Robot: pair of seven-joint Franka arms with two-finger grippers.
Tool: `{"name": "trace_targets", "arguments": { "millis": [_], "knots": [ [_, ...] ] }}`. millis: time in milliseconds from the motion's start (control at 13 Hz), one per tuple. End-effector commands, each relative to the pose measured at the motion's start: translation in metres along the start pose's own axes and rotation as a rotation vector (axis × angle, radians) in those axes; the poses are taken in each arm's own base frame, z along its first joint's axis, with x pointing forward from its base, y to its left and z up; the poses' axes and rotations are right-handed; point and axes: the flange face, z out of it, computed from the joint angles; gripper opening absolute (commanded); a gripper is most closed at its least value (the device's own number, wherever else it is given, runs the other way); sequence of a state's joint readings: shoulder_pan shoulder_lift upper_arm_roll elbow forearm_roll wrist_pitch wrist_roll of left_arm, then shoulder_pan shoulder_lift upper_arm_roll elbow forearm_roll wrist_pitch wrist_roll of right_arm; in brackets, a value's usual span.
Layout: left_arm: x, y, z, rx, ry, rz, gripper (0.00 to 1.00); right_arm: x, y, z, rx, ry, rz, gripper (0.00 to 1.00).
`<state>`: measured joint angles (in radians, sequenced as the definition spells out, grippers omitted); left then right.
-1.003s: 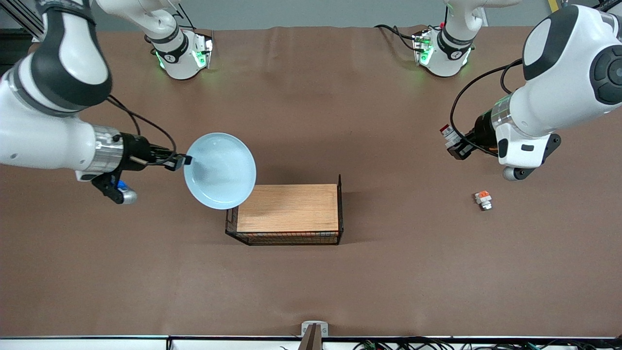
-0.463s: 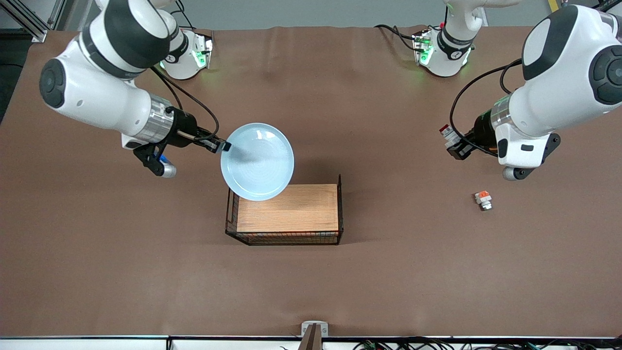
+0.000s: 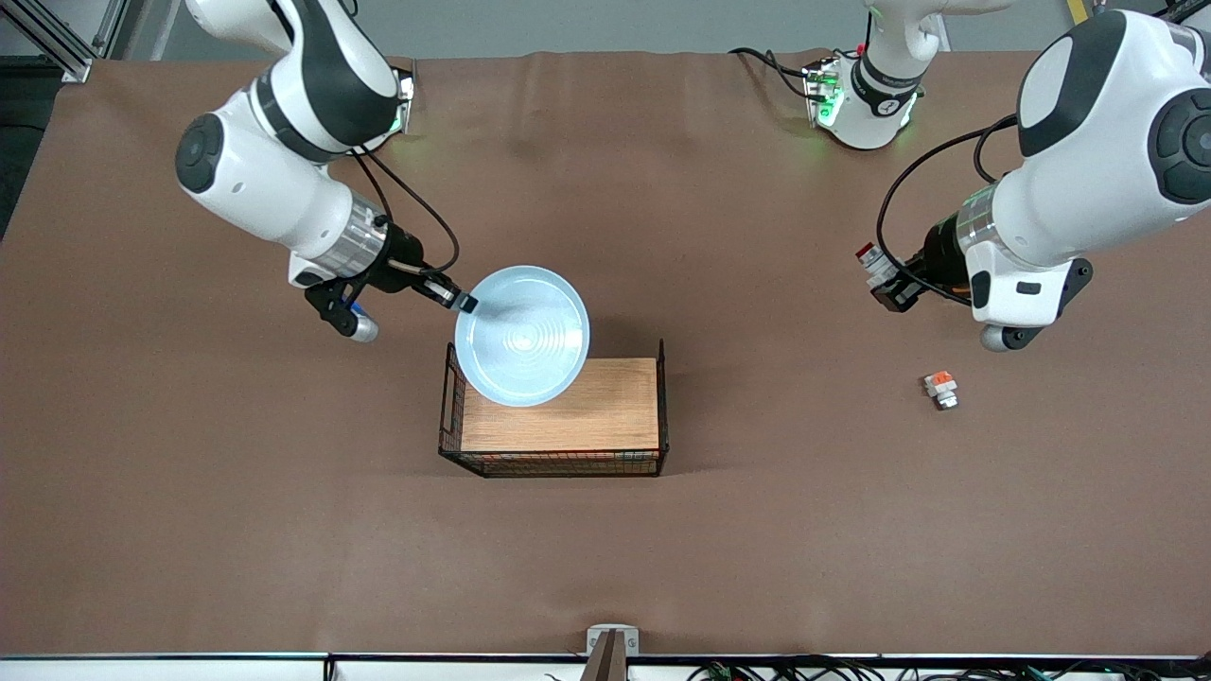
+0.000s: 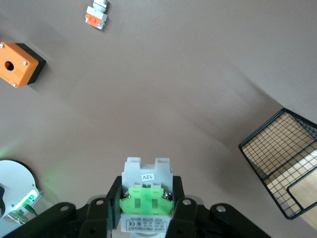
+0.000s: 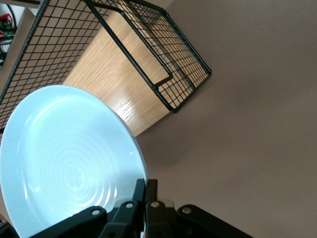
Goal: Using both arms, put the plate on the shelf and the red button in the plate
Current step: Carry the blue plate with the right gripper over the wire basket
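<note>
My right gripper (image 3: 464, 303) is shut on the rim of the pale light-blue plate (image 3: 522, 335) and holds it up, tilted, over the wire basket's (image 3: 662, 397) corner toward the right arm's end. In the right wrist view the fingers (image 5: 140, 191) pinch the plate's (image 5: 64, 153) edge. My left gripper (image 3: 878, 280) is shut on the red button (image 3: 868, 257), held in the air over the table toward the left arm's end. In the left wrist view the block (image 4: 147, 196) sits between the fingers (image 4: 177, 191), green patch up; the red cap is hidden there.
The basket has a wooden floor (image 3: 605, 407). A similar switch block with an orange patch (image 3: 940, 389) lies on the table nearer the front camera than my left gripper, also in the left wrist view (image 4: 96, 15). An orange cube box with a hole (image 4: 19, 64) shows there.
My right arm has carried the plate from beside the basket toward the left arm's end, so it now hangs over the basket's corner. The left arm has not moved.
</note>
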<state>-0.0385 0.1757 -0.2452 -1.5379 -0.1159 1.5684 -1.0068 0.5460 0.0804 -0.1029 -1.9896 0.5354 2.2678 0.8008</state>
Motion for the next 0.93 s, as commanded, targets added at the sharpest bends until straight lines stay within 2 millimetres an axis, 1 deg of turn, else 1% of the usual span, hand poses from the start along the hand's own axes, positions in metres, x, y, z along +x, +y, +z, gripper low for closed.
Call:
{"name": "trace_targets", "arguments": {
  "millis": [0, 77, 154, 232, 386, 540, 617, 695, 772, 849],
  "knots": [
    [0.007, -0.010, -0.012, -0.015, 0.005, -0.041, 0.00, -0.011, 0.010, 0.008, 0.045, 0.045, 0.002, 0.03],
    [0.011, -0.012, -0.011, -0.017, 0.006, -0.049, 0.00, -0.009, 0.012, 0.014, 0.054, 0.064, 0.001, 0.03],
    [0.021, -0.015, -0.011, -0.014, 0.022, -0.060, 0.00, -0.009, 0.014, 0.020, 0.051, 0.069, 0.000, 0.03],
    [0.025, -0.014, -0.011, -0.012, 0.048, -0.060, 0.00, -0.009, 0.016, 0.021, 0.046, 0.067, -0.001, 0.03],
    [0.027, -0.014, -0.013, -0.024, 0.059, -0.061, 0.00, -0.007, 0.018, 0.027, 0.045, 0.077, 0.000, 0.03],
    [0.023, -0.015, -0.023, -0.043, 0.062, -0.065, 0.00, -0.003, 0.027, 0.047, 0.039, 0.108, -0.042, 0.03],
    [0.017, -0.013, -0.027, -0.049, 0.062, -0.074, 0.00, 0.001, 0.030, 0.056, 0.031, 0.116, -0.053, 0.03],
    [0.010, -0.008, -0.029, -0.054, 0.064, -0.108, 0.00, 0.004, 0.030, 0.062, 0.031, 0.127, -0.051, 0.03],
    [0.005, -0.004, -0.034, -0.066, 0.070, -0.135, 0.00, 0.005, 0.030, 0.070, 0.039, 0.148, -0.053, 0.03],
    [-0.005, 0.002, -0.041, -0.080, 0.075, -0.147, 0.00, 0.006, 0.031, 0.080, 0.032, 0.154, -0.055, 0.03]
  ]
}}
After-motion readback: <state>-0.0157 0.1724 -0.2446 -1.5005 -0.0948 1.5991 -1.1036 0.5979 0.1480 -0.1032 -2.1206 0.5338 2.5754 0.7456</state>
